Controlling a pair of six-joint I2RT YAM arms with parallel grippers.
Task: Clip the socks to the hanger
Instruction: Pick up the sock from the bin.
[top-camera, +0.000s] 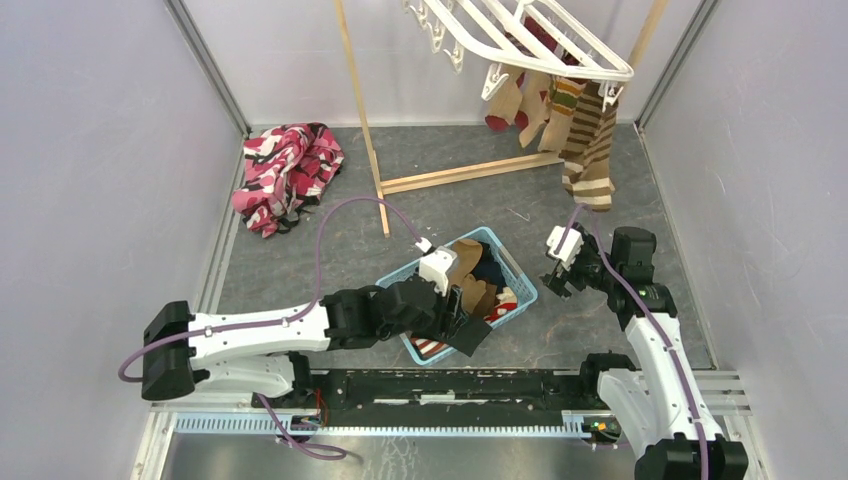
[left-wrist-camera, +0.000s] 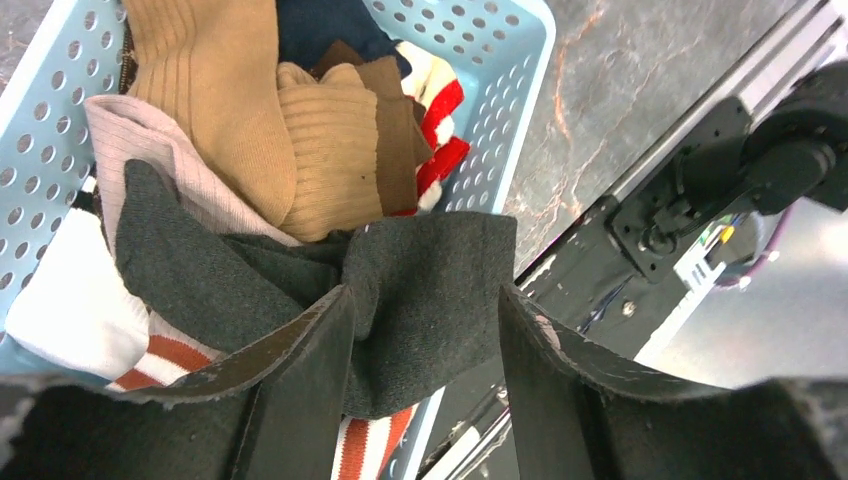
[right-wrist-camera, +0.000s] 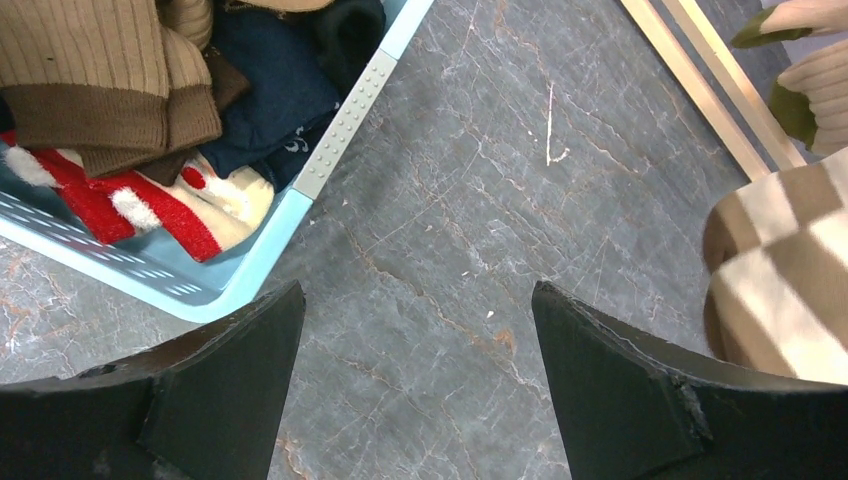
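Several socks fill the light blue basket (top-camera: 522, 288) (left-wrist-camera: 40, 120): tan ribbed ones (left-wrist-camera: 230, 100), a red-and-white one (left-wrist-camera: 440, 110) and a dark grey sock (left-wrist-camera: 200, 270) on top. My left gripper (top-camera: 462, 320) (left-wrist-camera: 425, 292) reaches over the basket's near corner. Its jaws stand apart around a fold of the dark grey sock; the fabric touches the left finger (left-wrist-camera: 300, 390) and a gap remains at the right one. The white hanger (top-camera: 520, 40) tilts at the back with several socks (top-camera: 590, 140) clipped below. My right gripper (top-camera: 556, 280) (right-wrist-camera: 418, 290) hovers open over bare floor beside the basket (right-wrist-camera: 250, 270).
A pink, red and black cloth (top-camera: 288, 170) lies at the back left. The thin wooden frame stand (top-camera: 470, 172) crosses the back. A brown-striped hanging sock (right-wrist-camera: 780, 270) is close to my right gripper. The black base rail (top-camera: 450, 385) runs along the near edge.
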